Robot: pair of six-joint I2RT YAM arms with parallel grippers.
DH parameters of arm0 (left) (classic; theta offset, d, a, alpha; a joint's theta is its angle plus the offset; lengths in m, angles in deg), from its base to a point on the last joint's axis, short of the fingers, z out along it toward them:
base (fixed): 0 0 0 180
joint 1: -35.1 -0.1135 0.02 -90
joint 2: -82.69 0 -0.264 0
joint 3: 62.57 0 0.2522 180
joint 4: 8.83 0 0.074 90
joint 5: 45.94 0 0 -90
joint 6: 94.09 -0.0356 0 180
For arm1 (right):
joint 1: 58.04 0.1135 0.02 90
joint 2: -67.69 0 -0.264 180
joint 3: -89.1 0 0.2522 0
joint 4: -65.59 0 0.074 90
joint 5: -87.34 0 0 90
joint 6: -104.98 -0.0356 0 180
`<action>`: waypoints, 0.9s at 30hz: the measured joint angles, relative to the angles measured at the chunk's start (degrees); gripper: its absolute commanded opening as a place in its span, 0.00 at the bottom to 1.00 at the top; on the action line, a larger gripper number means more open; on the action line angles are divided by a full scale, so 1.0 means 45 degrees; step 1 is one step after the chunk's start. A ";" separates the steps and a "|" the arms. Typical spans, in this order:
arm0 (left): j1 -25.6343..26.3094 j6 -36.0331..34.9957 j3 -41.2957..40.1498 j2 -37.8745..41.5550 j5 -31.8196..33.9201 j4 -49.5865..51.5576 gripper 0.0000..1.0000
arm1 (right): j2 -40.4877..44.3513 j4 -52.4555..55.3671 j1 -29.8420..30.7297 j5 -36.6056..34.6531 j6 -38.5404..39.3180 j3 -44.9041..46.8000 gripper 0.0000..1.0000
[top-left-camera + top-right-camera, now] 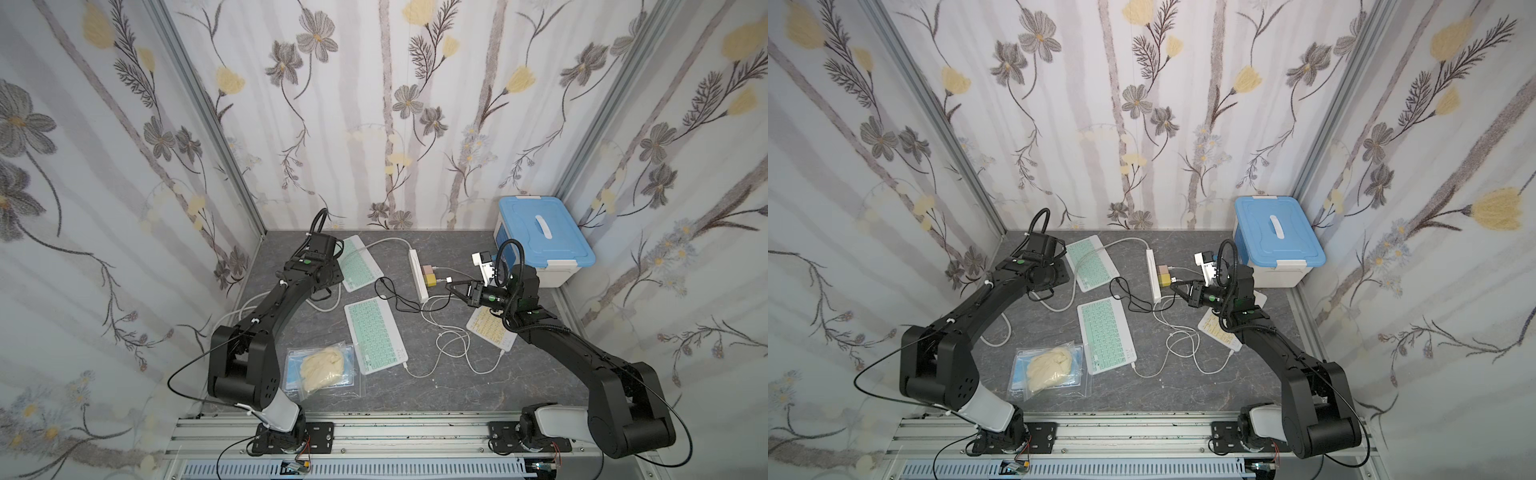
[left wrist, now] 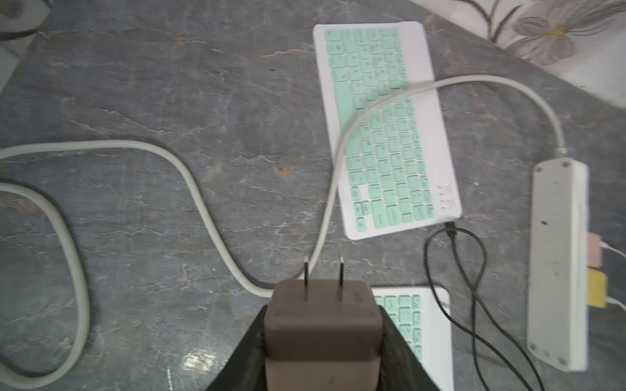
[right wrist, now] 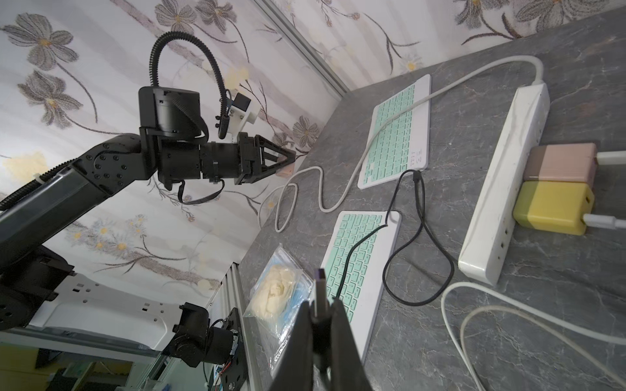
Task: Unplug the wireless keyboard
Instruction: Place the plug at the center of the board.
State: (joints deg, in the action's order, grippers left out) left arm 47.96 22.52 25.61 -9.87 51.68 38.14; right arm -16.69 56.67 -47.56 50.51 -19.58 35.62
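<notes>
Grey worktop (image 1: 457, 386): left end effector (image 2: 323, 338) clamps a brown adapter (image 2: 321, 304), prongs bare, clear of the strip (image 1: 419, 274). Right end effector (image 3: 320, 315) is pinched tight on the black cable's (image 3: 420, 216) USB plug (image 3: 320, 284), well apart from the adapter, so charging looks cut. Keyboard (image 1: 360, 264) lies flat at the rear; the cable's other end sits at its corner, seating unclear.

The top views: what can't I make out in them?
- Left hand: in both top views its own wrist covers it; the brown charger it grips shows only from the wrist cameras.
- Yellow keyboard: partly under the right arm.
- Blue-lidded box: contents shut inside.
- Black plug in the right hand: a mere speck from above.
</notes>
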 measured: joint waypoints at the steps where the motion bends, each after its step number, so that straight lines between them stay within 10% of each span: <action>1: -0.0277 -0.0160 0.0355 -0.0544 0.0214 0.0087 0.00 | -0.0015 0.0010 0.0000 0.0000 0.0044 0.0063 0.00; 27: -0.2535 -0.0860 0.7631 -0.8995 -0.0306 0.2399 0.00 | -0.0801 -0.0039 0.0000 0.0107 0.0209 0.0291 0.00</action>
State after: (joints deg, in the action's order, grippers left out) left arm 36.55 18.65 59.94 -50.35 50.30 48.94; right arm -20.30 56.50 -47.56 50.99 -18.64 36.93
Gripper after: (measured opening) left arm 0.441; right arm 0.073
